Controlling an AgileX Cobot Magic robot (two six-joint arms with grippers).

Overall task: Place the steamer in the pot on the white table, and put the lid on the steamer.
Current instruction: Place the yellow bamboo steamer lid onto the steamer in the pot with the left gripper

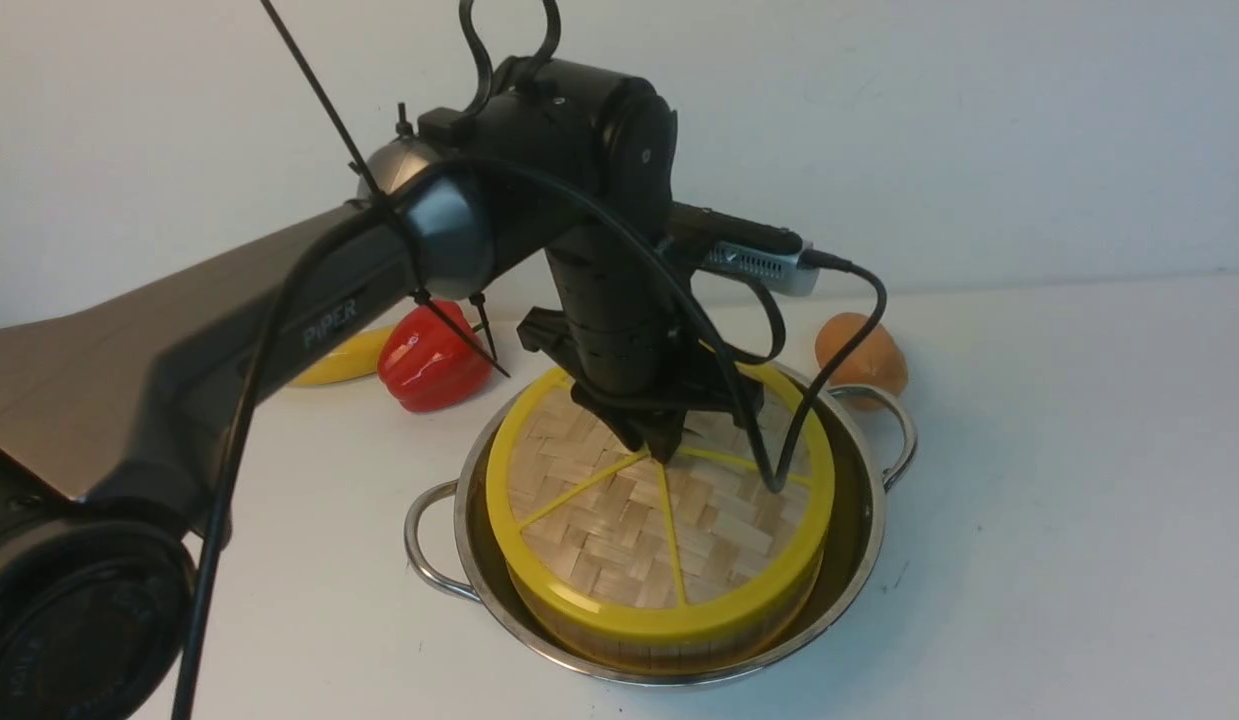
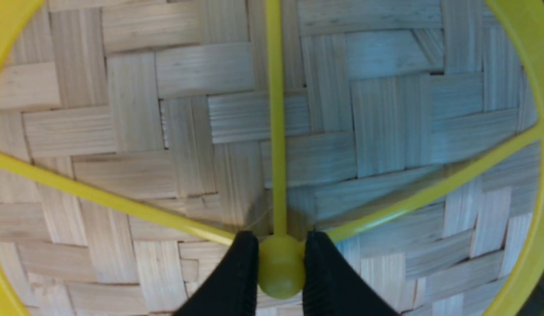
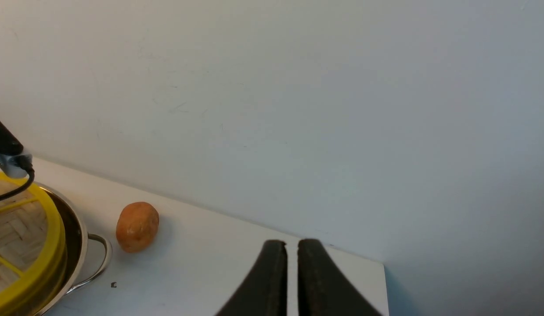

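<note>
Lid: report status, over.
Left gripper clamped on lid hub; right gripper shut, empty. Lid sits on steamer in pot. Red pepper clear of pot.

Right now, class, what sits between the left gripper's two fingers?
The yellow centre knob of the lid, touched on both sides by the black fingers of the left gripper. The left wrist view shows this.

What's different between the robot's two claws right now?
The left gripper is clamped on the yellow knob at the centre of the lid; the right gripper holds nothing, its fingers almost touching. The left gripper points down over the pot; the right gripper is off to the pot's side, aimed toward the wall. Both have black tapered fingers.
</note>
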